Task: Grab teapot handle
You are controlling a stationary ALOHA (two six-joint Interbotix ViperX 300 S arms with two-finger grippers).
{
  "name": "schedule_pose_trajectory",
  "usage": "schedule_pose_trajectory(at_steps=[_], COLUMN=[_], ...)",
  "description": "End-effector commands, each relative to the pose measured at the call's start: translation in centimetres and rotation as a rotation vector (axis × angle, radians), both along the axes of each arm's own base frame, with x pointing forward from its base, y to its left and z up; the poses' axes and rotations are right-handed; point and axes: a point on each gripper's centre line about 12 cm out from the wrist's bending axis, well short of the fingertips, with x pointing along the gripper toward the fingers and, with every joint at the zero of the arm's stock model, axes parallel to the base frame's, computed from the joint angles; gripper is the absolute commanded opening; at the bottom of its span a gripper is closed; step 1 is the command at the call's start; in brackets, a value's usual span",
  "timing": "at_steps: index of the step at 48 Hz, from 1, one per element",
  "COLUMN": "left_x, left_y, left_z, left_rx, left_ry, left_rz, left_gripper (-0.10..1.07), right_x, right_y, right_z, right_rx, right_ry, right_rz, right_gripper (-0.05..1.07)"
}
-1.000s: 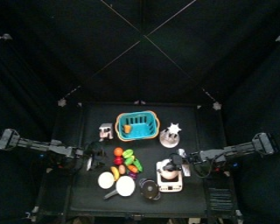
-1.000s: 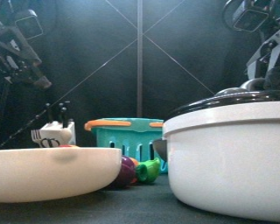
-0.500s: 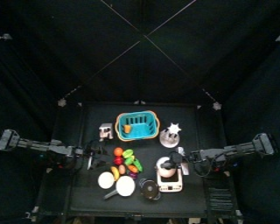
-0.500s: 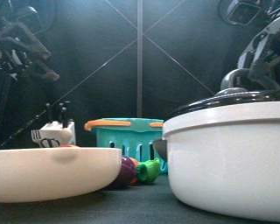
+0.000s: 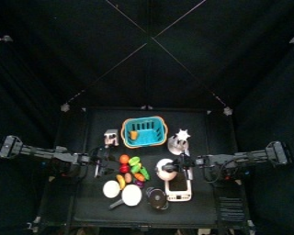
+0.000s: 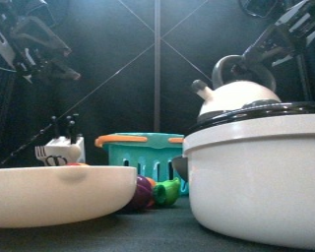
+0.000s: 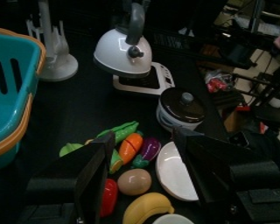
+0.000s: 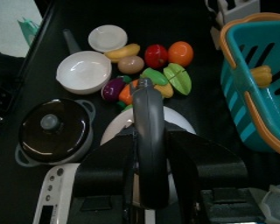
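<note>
Black table (image 5: 205, 124): crowded at the front; the barest cloth lies beyond the blue basket toward the right arm's side, and that side's edge is not far off
Blue basket (image 5: 144, 120): our landmark, sitting at the back middle
Pale appliance (image 7: 143, 80): in front of the basket on the right arm's side, mostly clear of the teapot
Teapot (image 6: 242, 96): white rounded body with a stubby spout, hanging higher than the appliance, nearer the front than the basket and on its right-arm side
Handling: looks hard, smooth and light; I'd expect it to swing under the handle, and it could slip if tilted
Handle (image 8: 150, 131): dark stiff arch over the lid; the top middle is the place to hold, keeping the pot level
Right gripper (image 8: 150, 153): jaws clamped either side of that arch, teapot hanging below
Left gripper (image 7: 150, 166): jaws wide, nothing in them, hovering over the toy food (image 7: 130, 149) in front of the basket on the left arm's side
Room: straight up is free; sideways, the lidded dark pot (image 7: 181, 105) crowds the appliance
</note>
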Motion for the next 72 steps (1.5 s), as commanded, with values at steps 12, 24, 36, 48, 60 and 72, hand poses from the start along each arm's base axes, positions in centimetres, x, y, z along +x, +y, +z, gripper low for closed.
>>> schedule_pose_trajectory(at_steps=[12,24,36,48,60,72], left_x=[0.3,0.3,0.3,0.3,0.2,0.2], left_y=[0.4,0.6,0.7,0.7,0.7,1.0], left_z=[0.6,0.6,0.6,0.6,0.6,0.8], left_rx=[0.005,0.006,0.005,0.002,0.000,-0.001], left_ry=[-0.019,-0.016,-0.016,-0.015,-0.018,-0.023], left_rz=[0.015,0.026,0.028,0.030,0.032,0.043], left_gripper=[0.91,0.91,0.91,0.91,0.91,0.91], right_x=[0.9,0.8,0.8,0.7,0.8,0.6], right_y=[-0.1,-0.1,-0.1,-0.1,-0.1,-0.1], right_z=[0.6,0.6,0.6,0.3,0.7,0.0], right_rx=[-0.002,0.001,-0.001,-0.003,-0.002,-0.003], right_ry=[-0.032,-0.034,-0.032,-0.025,-0.037,-0.018], right_rz=[-0.002,-0.004,-0.003,-0.002,-0.003,-0.003], right_gripper=[0.57,0.57,0.57,0.57,0.57,0.57])
